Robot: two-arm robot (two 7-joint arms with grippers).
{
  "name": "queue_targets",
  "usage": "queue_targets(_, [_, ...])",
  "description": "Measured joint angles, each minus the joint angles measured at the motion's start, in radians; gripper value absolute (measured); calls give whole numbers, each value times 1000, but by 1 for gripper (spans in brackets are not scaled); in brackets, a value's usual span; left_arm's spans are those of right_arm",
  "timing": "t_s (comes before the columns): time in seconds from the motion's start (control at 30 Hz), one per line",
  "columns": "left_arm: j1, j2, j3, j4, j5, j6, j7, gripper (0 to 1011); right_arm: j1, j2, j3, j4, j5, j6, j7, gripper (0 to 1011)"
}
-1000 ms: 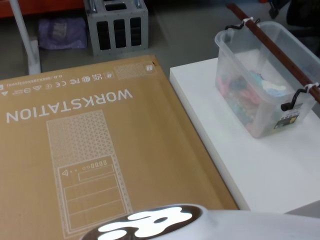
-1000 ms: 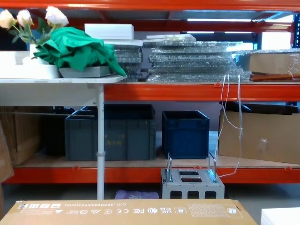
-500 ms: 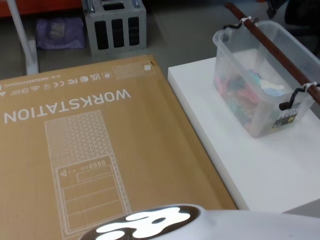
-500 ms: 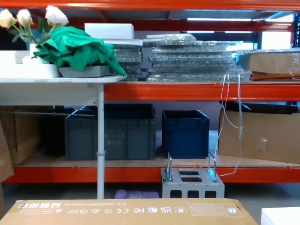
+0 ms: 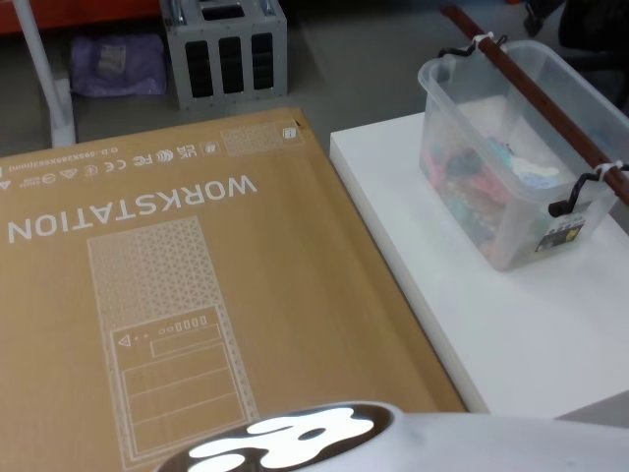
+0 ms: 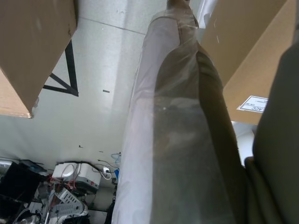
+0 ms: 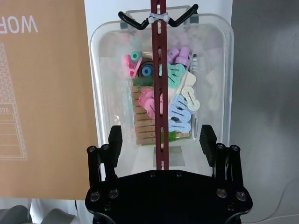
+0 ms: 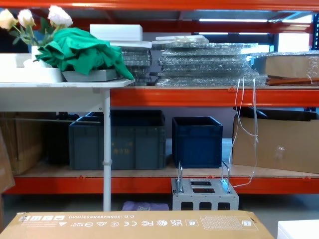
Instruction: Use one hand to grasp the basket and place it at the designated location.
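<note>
Over the basket (image 7: 95, 84): the right gripper (image 7: 161, 140) hangs above the tub's near end. Its jaws are wide apart, with one finger (image 7: 115, 140) on each side of the bar handle (image 7: 157, 70), and they touch nothing.
Basket's place: on the white table (image 5: 511, 334), toward its far right part and only a little apart from the WORKSTATION carton (image 5: 147, 295) lying alongside.
Step in hand: lining up on the handle, by my reading; no grasp has been made yet.
Doing it well: I would slide along toward the bar's middle before closing, since a grip at one end would likely tip the tub. The descent should be straight, with the bar kept centred between the fingers so they close across its narrow width. Only zip ties (image 5: 482, 39) hold the bar to the hooks (image 5: 575, 202), so the lift should be slow and level.
Left arm: parked; its wrist view looks down past cardboard to the floor.
Counts, task things: one basket, one bar handle, two zip ties, and a black hook piece at each end.
Counts, contents: a heap of coloured clothes pegs (image 7: 180, 114), too tangled to number.
Counts, surroundings: one carton, one grey metal box (image 8: 204, 195) with two upright handles, and at least two dark blue crates (image 8: 197, 142) on the low shelf.
</note>
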Motion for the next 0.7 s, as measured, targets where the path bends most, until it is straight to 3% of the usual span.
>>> queue_targets(0.7, [0,0,0,0,0,0,0,0,-13,-50,-33,88,16,-68,26,1000])
